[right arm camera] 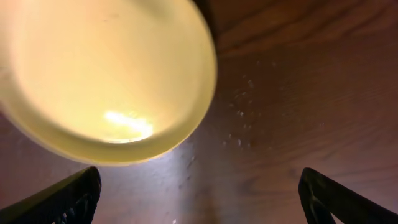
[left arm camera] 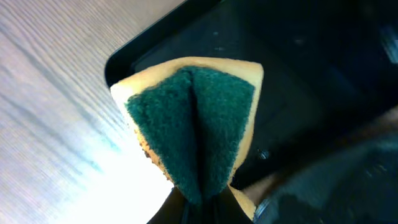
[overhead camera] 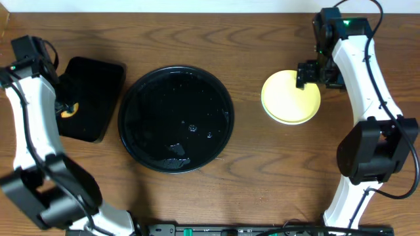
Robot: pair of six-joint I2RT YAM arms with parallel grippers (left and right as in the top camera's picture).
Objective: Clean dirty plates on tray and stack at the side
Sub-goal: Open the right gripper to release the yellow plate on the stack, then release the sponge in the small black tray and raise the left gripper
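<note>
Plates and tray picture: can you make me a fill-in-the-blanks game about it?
1. The plate beside the round tray is pale ____.
2. The left tool is shut on a folded ____ with a green scrubbing face.
3. The right tool has its jaws wide ____.
Missing words: yellow; sponge; open.

Plate (overhead camera: 289, 99) right of tray (overhead camera: 176, 119); sponge (left arm camera: 193, 121) over rectangular tray (overhead camera: 95, 78), left.

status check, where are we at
Left tool shut on sponge at rectangular tray. Right tool open beside yellow plate on table. Round tray holds no plates.
</note>
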